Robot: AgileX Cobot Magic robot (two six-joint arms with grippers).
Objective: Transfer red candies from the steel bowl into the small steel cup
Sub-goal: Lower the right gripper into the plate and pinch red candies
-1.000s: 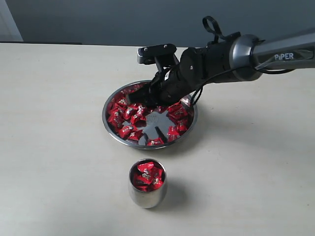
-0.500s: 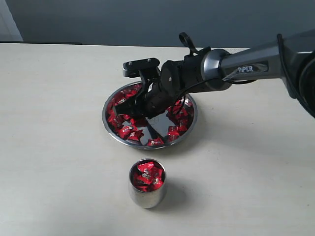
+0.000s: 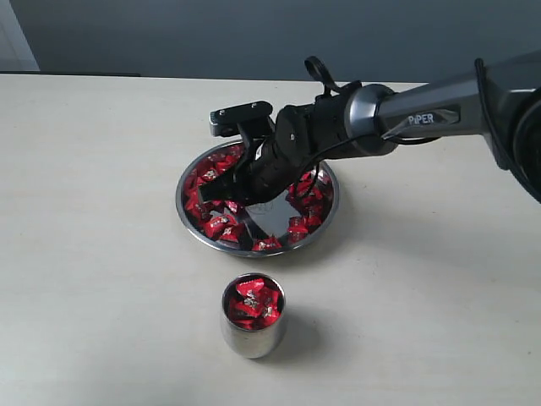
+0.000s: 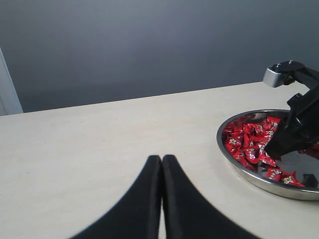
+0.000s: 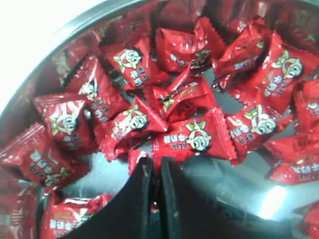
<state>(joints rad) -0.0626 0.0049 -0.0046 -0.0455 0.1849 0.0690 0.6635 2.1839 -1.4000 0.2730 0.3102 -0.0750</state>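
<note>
Right gripper point(image 5: 155, 162) near the bowl's point(image 3: 179, 203) centre, fingers nearly together among candies point(image 5: 192, 139); hold unclear. A thin wrapper pinch could slip before reaching the cup point(image 3: 253, 338). Left gripper point(image 4: 162, 167) pressed closed, empty.

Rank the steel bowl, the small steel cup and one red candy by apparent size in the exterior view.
1. steel bowl, largest
2. small steel cup, clearly narrower though nearer the camera
3. red candy, smallest
</note>
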